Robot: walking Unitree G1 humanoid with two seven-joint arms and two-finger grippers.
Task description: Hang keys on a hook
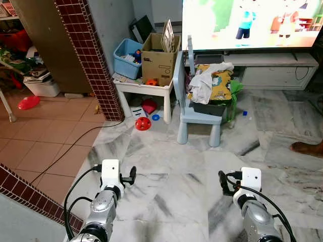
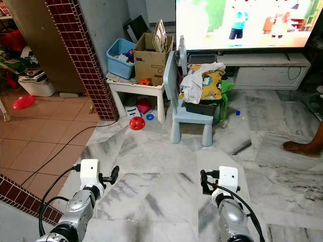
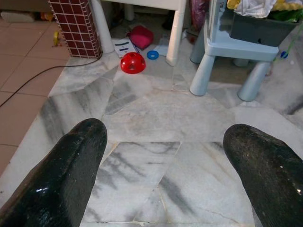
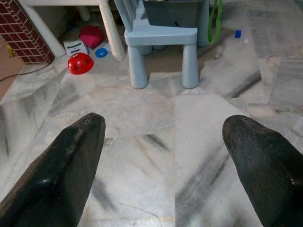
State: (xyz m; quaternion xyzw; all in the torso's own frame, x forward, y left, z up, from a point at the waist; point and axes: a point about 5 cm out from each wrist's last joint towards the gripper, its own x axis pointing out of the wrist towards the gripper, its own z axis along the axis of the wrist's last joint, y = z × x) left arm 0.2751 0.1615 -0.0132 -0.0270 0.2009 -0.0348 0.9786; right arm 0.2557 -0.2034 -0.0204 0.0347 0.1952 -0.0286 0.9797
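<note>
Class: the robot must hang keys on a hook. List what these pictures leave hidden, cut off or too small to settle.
- Keys and hook: neither can be picked out in the head views.
- Box: contents hidden by its walls.
- Bin: toys inside too small to name.
- TV: cut off by the top edge.
- Foot: the person is cut off by the right edge.
- Chair: its top is cut off in the left wrist view.

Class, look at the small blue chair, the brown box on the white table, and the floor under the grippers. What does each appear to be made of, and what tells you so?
Small blue chair: probably moulded plastic, with a smooth matt surface and thick rounded legs.
Brown box: corrugated cardboard, judging by its dull brown faces and open flaps.
Floor: looks like polished marble or marble-look tile, with grey veins, a sheen and visible joints.
</note>
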